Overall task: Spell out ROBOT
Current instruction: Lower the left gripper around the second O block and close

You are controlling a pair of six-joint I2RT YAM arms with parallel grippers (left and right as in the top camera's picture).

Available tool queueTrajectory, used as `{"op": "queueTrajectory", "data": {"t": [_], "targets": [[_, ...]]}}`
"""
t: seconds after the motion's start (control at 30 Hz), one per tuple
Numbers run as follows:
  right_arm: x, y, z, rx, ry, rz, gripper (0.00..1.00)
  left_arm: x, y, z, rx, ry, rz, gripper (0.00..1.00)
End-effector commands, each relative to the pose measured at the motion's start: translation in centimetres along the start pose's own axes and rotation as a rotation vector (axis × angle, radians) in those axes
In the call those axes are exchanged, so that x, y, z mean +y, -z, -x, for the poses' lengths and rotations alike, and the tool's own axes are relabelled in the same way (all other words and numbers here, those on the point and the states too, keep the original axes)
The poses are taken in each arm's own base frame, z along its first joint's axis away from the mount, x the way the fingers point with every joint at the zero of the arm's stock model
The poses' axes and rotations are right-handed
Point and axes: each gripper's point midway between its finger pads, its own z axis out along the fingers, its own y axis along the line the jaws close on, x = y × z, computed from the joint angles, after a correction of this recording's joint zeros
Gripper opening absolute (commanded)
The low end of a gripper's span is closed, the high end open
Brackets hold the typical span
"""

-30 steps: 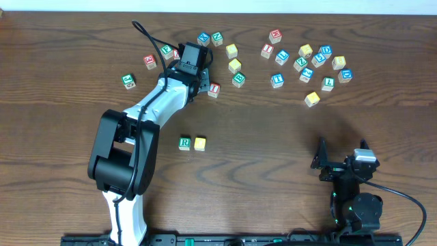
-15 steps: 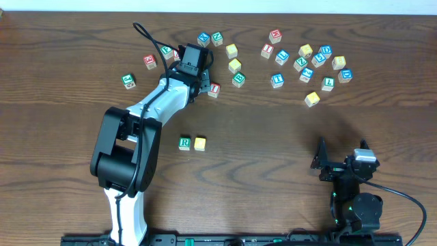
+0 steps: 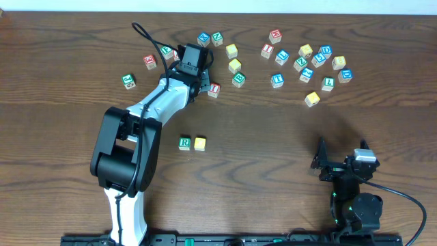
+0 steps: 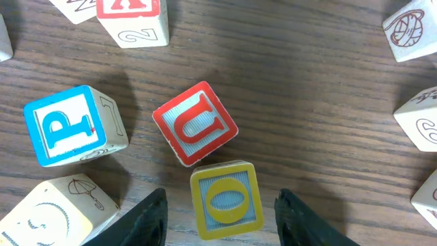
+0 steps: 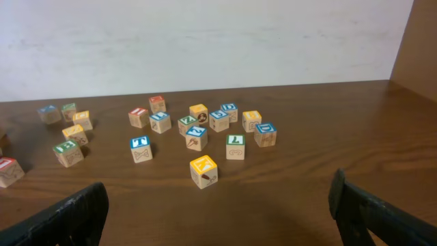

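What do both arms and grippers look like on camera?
The left arm has white links with black joints and a black cable looping over its wrist. The right arm is black with green lights. The left gripper and right gripper have matte black fingers.

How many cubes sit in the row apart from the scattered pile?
2: the green R cube and, beside it, a yellow-faced cube, mid-table. The left arm may hide others.

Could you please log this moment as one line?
left gripper: open, straddling O cube | right gripper: open, empty | R cube beside yellow-faced cube
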Motion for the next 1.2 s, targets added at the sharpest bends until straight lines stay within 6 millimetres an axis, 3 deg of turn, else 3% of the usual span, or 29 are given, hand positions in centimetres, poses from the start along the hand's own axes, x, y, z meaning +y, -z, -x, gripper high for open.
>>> {"op": "queueTrajectory", "data": {"t": [0.0, 0.4, 0.5, 0.83, 1.17], "targets": [[-0.19, 0.02, 0.01, -0.003, 0.011, -0.007, 0.99, 0.11, -0.9, -0.2, 0.005, 0.012, 0.019, 0.5], [-0.19, 0.02, 0.01, -0.003, 0.011, -0.007, 0.99, 0.21, -1.36, -0.61, 0.015, 0.01, 0.024, 0.49], [-0.19, 0.02, 0.01, -0.003, 0.011, -0.007, 0.99, 0.28, -1.63, -0.88, 0.022, 0.008, 0.027, 0.43], [-0.19, 0.02, 0.01, -0.003, 0.011, -0.007, 0.99, 0.34, -1.86, -1.12, 0.029, 0.007, 0.03, 0.38], [-0.19, 0.02, 0.01, -0.003, 0.011, -0.007, 0.99, 0.34, -1.86, -1.11, 0.029, 0.007, 0.029, 0.44]]}}
